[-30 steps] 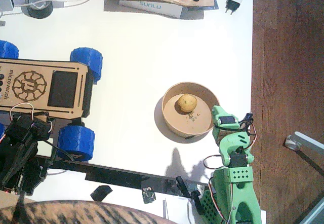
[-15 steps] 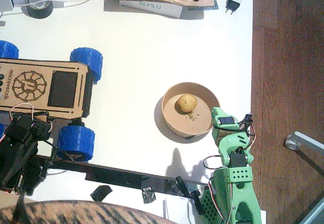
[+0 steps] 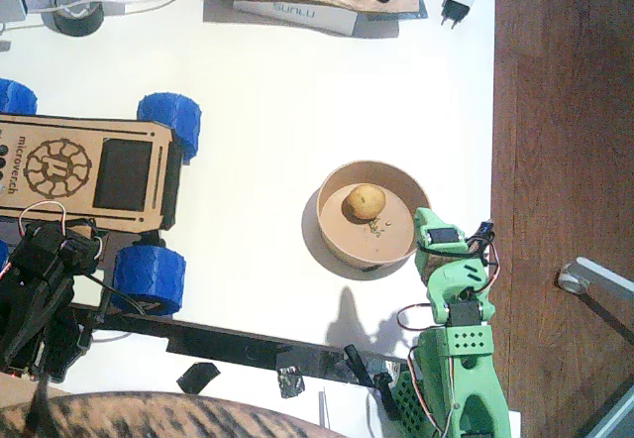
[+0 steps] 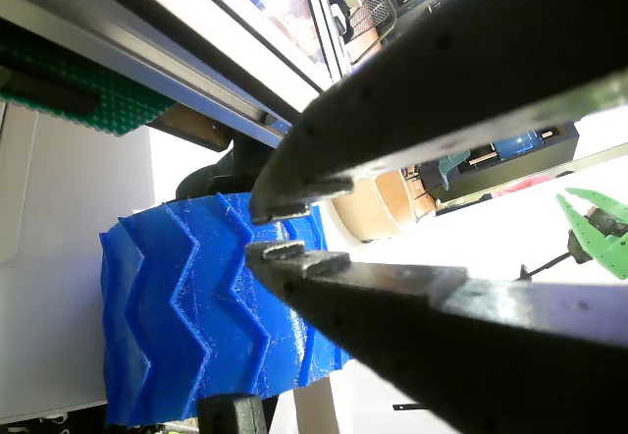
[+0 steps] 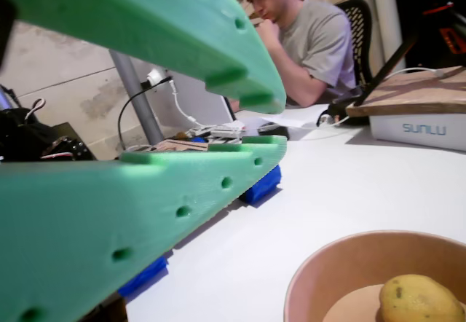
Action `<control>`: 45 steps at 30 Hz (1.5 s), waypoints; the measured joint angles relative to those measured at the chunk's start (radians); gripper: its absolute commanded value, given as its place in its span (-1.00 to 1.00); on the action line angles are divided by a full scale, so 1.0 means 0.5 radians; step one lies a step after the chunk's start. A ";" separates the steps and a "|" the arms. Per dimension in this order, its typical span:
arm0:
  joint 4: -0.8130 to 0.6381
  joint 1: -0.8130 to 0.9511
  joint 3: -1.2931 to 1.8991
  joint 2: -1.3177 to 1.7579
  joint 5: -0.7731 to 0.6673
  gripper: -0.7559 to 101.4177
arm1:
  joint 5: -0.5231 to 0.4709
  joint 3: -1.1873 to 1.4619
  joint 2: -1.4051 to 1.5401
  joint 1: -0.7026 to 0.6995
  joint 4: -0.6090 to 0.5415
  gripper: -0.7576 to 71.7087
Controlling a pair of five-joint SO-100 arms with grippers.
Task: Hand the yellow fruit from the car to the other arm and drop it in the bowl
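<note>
While the yellow fruit (image 3: 366, 201) is seen resting inside the bowl (image 3: 333, 228), toward its far side in the fixed view, a few crumbs are scattered just beside it on the bowl's floor. The fruit is touched by neither arm. In a wrist view the fruit (image 5: 421, 301) is shown low at the right, within the bowl (image 5: 328, 269).

The right gripper (image 3: 436, 228), belonging to the green arm (image 3: 458, 329), is held at the near-right edge of the bowl. Its green jaws are seen parted in a wrist view (image 5: 258, 122), with nothing between them.

The left gripper (image 4: 278, 233), on the black arm (image 3: 40, 294), is positioned at the left, near the car (image 3: 89, 171). Its dark jaws are nearly closed, only a narrow gap being left at the tips, and nothing is held. One blue wheel (image 4: 196, 306) of the car is seen just behind those tips.

A white table (image 3: 267, 91) bears everything. A seated person (image 5: 306, 34) is visible beyond it in a wrist view, beside a white box (image 5: 419, 127) printed with lettering.
</note>
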 measured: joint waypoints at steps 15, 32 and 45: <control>0.003 0.000 0.000 0.003 0.000 -0.98 | -0.012 0.061 0.000 0.000 0.000 -0.98; 0.003 0.000 0.000 0.003 0.000 -0.98 | -0.012 0.117 0.000 0.000 0.031 -0.98; 0.003 0.000 0.000 0.003 0.000 -0.98 | -0.003 0.117 0.000 -0.021 0.172 -0.98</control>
